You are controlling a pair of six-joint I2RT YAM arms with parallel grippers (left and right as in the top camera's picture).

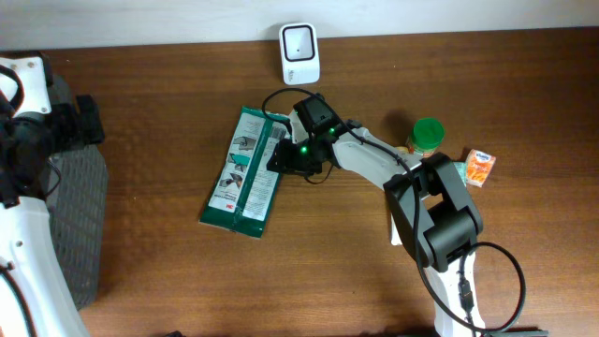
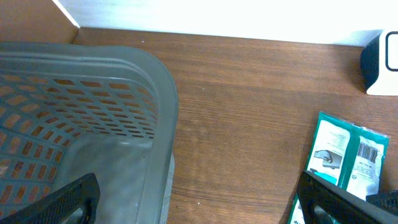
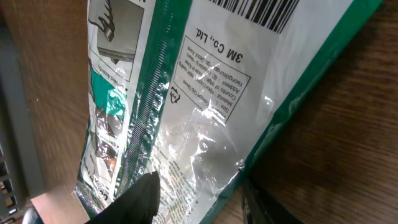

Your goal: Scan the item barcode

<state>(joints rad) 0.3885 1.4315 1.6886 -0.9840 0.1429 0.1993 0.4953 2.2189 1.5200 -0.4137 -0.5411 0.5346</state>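
The item, a flat green and white packet (image 1: 245,168), lies on the wooden table below the white scanner (image 1: 299,53). My right gripper (image 1: 284,157) sits low at the packet's right edge. In the right wrist view the packet (image 3: 205,93) fills the frame with its barcode (image 3: 261,12) facing up. There my right gripper (image 3: 199,193) is open, one finger above the packet and the other over the bare wood, astride its green edge. My left gripper (image 2: 199,202) is wide open and holds nothing, above the rim of a grey basket (image 2: 124,74). The packet (image 2: 348,152) and the scanner (image 2: 380,62) show at right.
The grey basket (image 1: 80,215) stands at the table's left side under my left arm. A green-lidded jar (image 1: 428,136) and a small orange carton (image 1: 479,168) stand to the right of the right arm. My right gripper's cable runs toward the packet's top.
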